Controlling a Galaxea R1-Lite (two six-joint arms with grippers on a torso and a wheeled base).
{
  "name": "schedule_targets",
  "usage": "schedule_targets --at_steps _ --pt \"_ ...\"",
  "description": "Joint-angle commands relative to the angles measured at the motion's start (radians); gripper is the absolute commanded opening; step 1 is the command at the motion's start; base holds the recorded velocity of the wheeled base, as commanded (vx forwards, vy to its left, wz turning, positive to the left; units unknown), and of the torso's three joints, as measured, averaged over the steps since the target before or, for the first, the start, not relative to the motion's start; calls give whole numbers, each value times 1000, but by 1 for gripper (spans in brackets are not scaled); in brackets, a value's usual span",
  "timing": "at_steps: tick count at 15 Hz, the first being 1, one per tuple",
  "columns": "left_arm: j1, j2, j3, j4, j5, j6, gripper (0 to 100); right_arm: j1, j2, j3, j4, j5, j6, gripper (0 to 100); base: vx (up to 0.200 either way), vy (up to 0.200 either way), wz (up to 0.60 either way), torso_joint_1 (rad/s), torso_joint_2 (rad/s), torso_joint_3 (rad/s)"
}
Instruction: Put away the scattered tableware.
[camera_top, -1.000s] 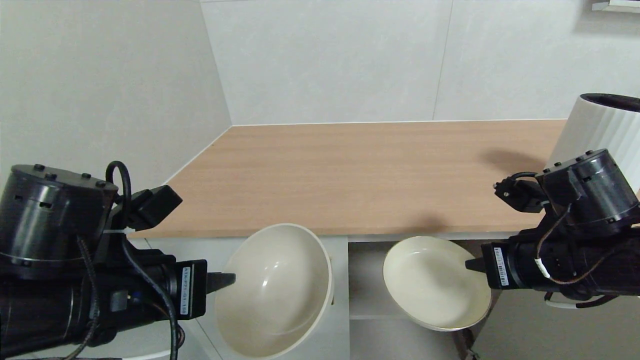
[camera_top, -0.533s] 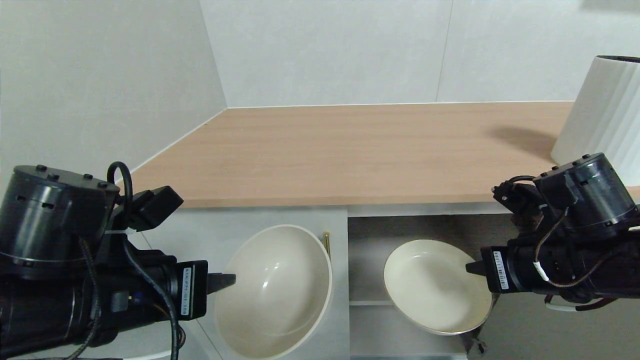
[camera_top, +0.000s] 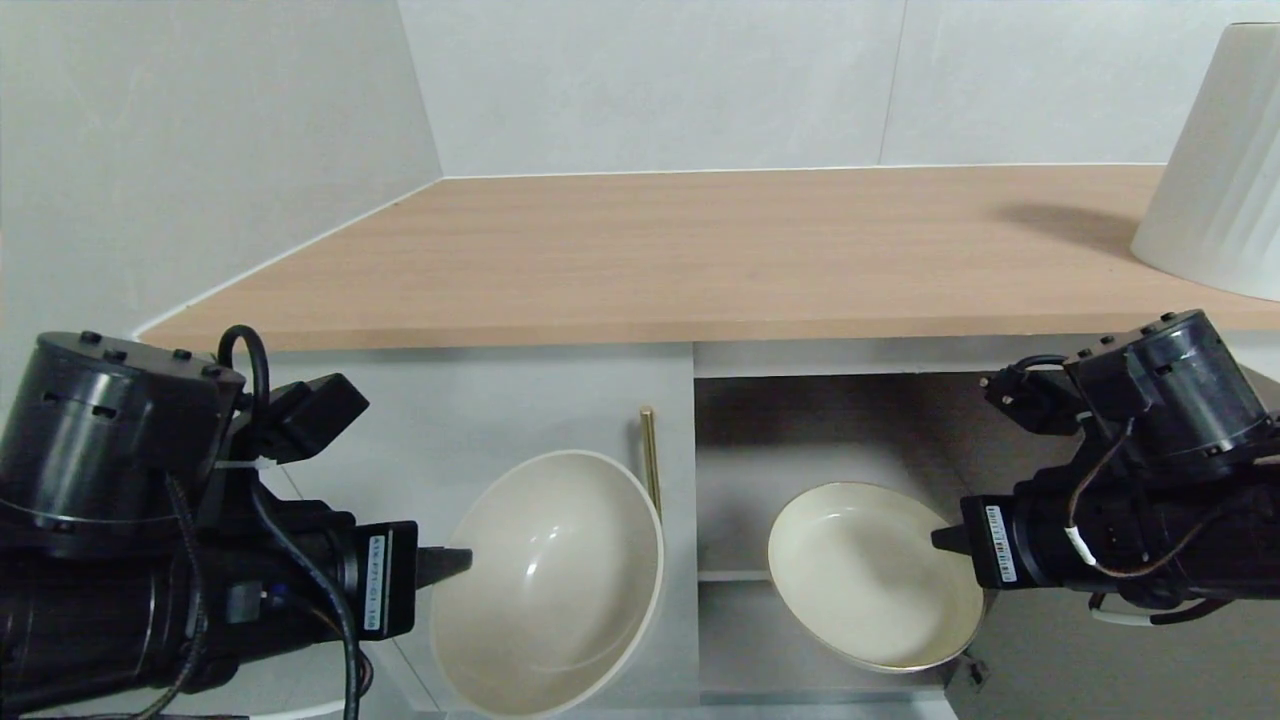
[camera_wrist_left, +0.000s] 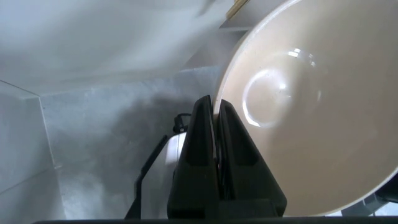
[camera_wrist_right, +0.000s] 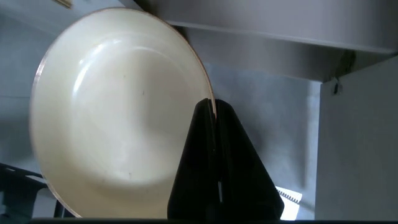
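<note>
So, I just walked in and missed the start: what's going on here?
The robot has a cream dish in each arm. Its left pincer is shut on the rim of a large bowl, held in front of a closed cabinet door. Its right pincer is shut on the rim of a shallow dish, held before the open cabinet under the wooden counter. Neither looks put away yet.

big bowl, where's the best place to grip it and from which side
By its thin rim, from the robot's left: the bowl looks too wide to span, and the left gripper pinches that rim edge between its fingers.
</note>
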Motion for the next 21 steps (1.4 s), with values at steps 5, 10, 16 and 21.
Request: schedule_targets --at_steps 5,10,16,21 --pt "0 3 0 0 0 0 0 1 21 6 1 0 -9 0 0 0 0 -6 14 9" --pt "0 3 1 0 0 0 0 -2 253 12 -33 -3 -38 0 0 0 0 0 0 0" --pt "0 3 1 0 0 -2 0 -79 534 6 -266 -12 -21 0 0 0 0 0 0 0" --pt "1 3 0 0 0 -2 0 -143 712 -23 -546 -118 46 0 0 0 0 0 0 0"
